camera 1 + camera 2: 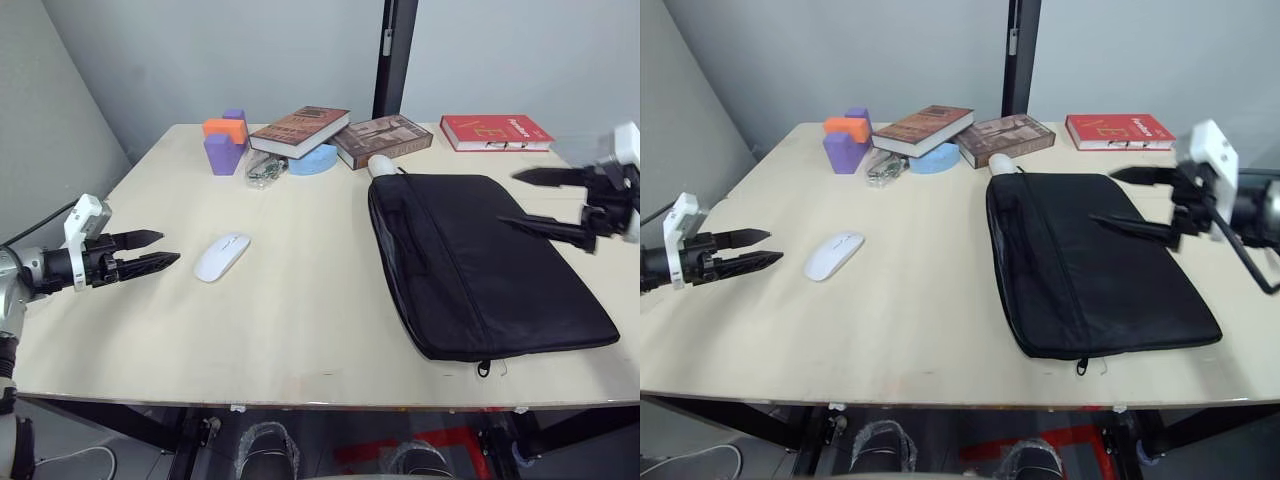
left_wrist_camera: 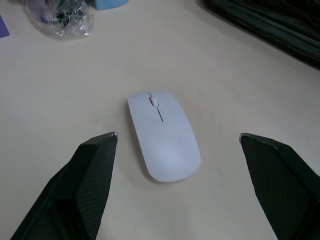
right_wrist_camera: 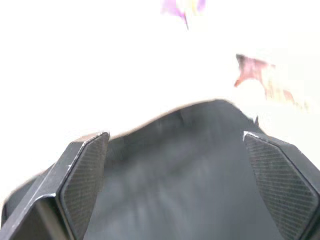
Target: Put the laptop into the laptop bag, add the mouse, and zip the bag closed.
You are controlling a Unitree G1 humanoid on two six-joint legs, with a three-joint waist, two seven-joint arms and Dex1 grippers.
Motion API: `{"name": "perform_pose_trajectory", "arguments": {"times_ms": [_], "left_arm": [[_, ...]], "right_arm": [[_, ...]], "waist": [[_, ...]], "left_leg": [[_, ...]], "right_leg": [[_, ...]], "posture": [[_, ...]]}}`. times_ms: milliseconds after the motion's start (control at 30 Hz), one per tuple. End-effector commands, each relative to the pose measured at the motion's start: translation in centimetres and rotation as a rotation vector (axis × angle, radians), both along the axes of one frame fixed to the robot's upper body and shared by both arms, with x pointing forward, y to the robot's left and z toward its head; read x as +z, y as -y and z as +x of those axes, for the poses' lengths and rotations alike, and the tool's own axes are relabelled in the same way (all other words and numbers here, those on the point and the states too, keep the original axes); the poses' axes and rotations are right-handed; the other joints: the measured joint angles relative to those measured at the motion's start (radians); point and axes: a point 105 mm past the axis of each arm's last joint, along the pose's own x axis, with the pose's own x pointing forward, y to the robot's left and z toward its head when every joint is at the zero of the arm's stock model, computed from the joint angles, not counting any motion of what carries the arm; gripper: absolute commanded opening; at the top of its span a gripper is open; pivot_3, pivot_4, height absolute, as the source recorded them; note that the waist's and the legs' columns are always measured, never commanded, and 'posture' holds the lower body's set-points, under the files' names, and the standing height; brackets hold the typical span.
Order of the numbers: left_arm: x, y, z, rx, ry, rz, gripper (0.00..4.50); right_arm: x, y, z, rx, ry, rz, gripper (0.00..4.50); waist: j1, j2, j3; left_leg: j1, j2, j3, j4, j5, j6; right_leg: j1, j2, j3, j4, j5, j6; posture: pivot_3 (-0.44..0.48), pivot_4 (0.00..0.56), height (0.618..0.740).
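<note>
Because the small flat glossy white oval mouse (image 1: 222, 257) lay alone on the left half of the pale wooden table (image 1: 300, 320), near the left edge, the left gripper (image 1: 160, 250) was placed just beside it, low over the table, with its jaws wide apart. In the left wrist view the mouse sat between the two black fingers (image 2: 90, 175), not touched by either, which I judge was a line-up for picking it.

The large black fabric laptop bag (image 1: 480, 270) lay flat on the right half of the table and reached almost to the front edge. Its zip pull (image 1: 483, 368) hung at the front corner. I could not tell if the zip was fully closed, and no silver laptop was visible on the table, so perhaps it was already inside the bag.

The right gripper (image 1: 545, 205) hovered over the right side of the bag, jaws wide and empty, probably ready to hold or open the bag for the mouse.

Along the far edge were books, a red book (image 1: 495, 131), purple and orange blocks (image 1: 224, 140), a light blue round thing (image 1: 313, 159) and a small clear packet (image 1: 264, 170), well apart from both grippers.
</note>
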Motion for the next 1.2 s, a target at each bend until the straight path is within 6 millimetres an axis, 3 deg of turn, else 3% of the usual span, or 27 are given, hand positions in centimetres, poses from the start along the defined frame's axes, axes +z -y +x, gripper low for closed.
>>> {"name": "perform_pose_trajectory", "arguments": {"times_ms": [33, 233, 467, 767, 1200], "left_arm": [[0.1, 0.0, 0.9, 0.037, 0.031, 0.012, 4.12], [-1.6, 1.3, 2.6, 0.065, 0.023, 0.023, 4.12], [-1.7, 4.3, 4.3, 0.028, 0.046, -0.032, 4.12], [-3.5, 6.0, 5.4, 0.026, 0.018, 0.022, 4.12], [-5.9, 5.6, 6.4, 0.112, 0.006, 0.084, 4.12]], "right_arm": [[0.6, -3.8, 0.4, 0.050, 0.031, 0.016, 4.48], [0.8, -9.0, -0.2, 0.178, 0.017, 0.031, 4.48], [0.3, -12.1, 0.9, 0.205, -0.012, 0.044, 4.48], [-0.2, -12.4, 0.7, 0.223, -0.023, 0.050, 4.48], [-1.1, -12.4, 0.0, 0.217, -0.065, 0.065, 4.48]], "waist": [[-0.001, -0.001, 0.000], [0.008, -0.001, -0.001], [0.011, -0.006, -0.004], [0.010, -0.007, -0.004], [0.012, -0.007, -0.005]], "left_leg": [[0.000, 0.000, 0.000, 0.000, 0.000, 0.000], [-0.001, 0.000, 0.000, -0.001, 0.000, -0.001], [-0.001, -0.001, -0.001, 0.000, 0.000, -0.003], [-0.001, 0.000, -0.001, -0.001, 0.000, -0.004], [0.000, 0.000, -0.001, -0.001, 0.000, -0.005]], "right_leg": [[0.000, 0.000, 0.000, 0.000, 0.000, 0.000], [0.000, 0.000, 0.000, 0.000, -0.001, -0.002], [0.000, 0.000, -0.001, 0.000, -0.001, -0.003], [0.000, 0.000, -0.001, 0.000, -0.001, -0.003], [0.001, 0.000, -0.001, 0.000, -0.001, -0.003]], "posture": [[0.000, 0.150, 0.707], [0.000, 0.150, 0.707], [0.000, 0.150, 0.707], [0.000, 0.150, 0.707], [0.000, 0.150, 0.707]]}}
